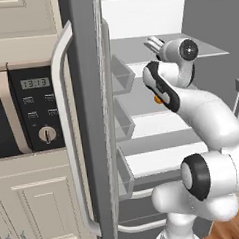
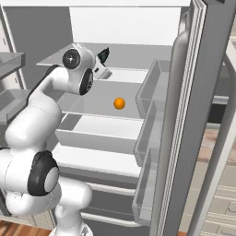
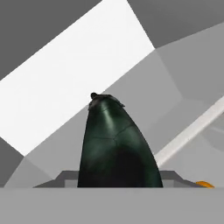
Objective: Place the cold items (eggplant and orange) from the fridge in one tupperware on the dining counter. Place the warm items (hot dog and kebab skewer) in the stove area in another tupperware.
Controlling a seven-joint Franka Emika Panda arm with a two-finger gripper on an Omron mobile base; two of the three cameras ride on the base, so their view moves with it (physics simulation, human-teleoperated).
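Note:
The fridge [image 1: 89, 113] stands open with its white inside and glass shelves in view. My gripper [image 2: 103, 59] reaches in above the upper shelf and is shut on the eggplant [image 3: 116, 144], a dark, glossy, tapering body that rises from the bottom of the hand view. Its dark tip [image 2: 104, 53] shows at the hand in the right base view. The orange [image 2: 119, 103], a small bright ball, rests on the middle glass shelf below and to the right of the hand. The arm half hides the orange [image 1: 159, 100] in the left base view, and a sliver of the orange [image 3: 204, 184] shows low right in the hand view.
The open fridge door [image 2: 193, 115] with its grey bins [image 2: 150, 90] stands to the right of the arm. A cream cabinet with a black oven panel [image 1: 38, 109] lies left of the fridge's curved handle [image 1: 66, 124]. Glass shelves [image 2: 99, 159] sit below.

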